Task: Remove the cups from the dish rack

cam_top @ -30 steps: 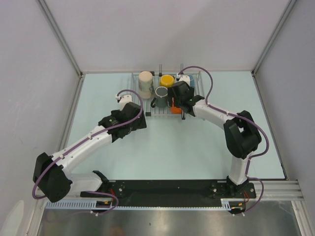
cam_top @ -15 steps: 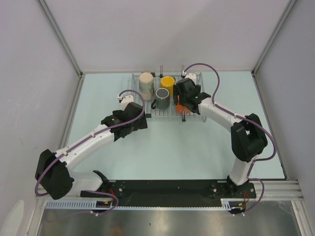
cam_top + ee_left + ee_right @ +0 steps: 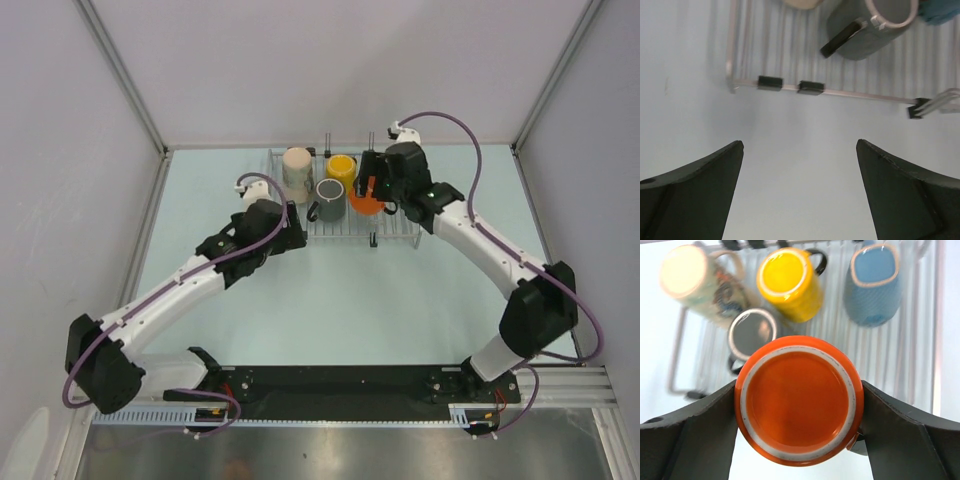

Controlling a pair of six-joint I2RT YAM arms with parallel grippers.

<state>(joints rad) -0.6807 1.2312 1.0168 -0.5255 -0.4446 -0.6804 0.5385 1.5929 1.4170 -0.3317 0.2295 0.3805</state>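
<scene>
Unloading step: orange mug (image 3: 799, 400) clamped in right gripper (image 3: 372, 192), held above dish rack's (image 3: 345, 236) right half. Left gripper (image 3: 799, 190) gaping, empty, off rack's near-left corner. Next: carry clear, set down on bare tabletop (image 3: 350, 300).

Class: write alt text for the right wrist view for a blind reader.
An orange cup, seen from above, is gripped between two dark fingers. Beyond it, grey, yellow, light blue and cream cups sit on the wire dish rack.
</scene>
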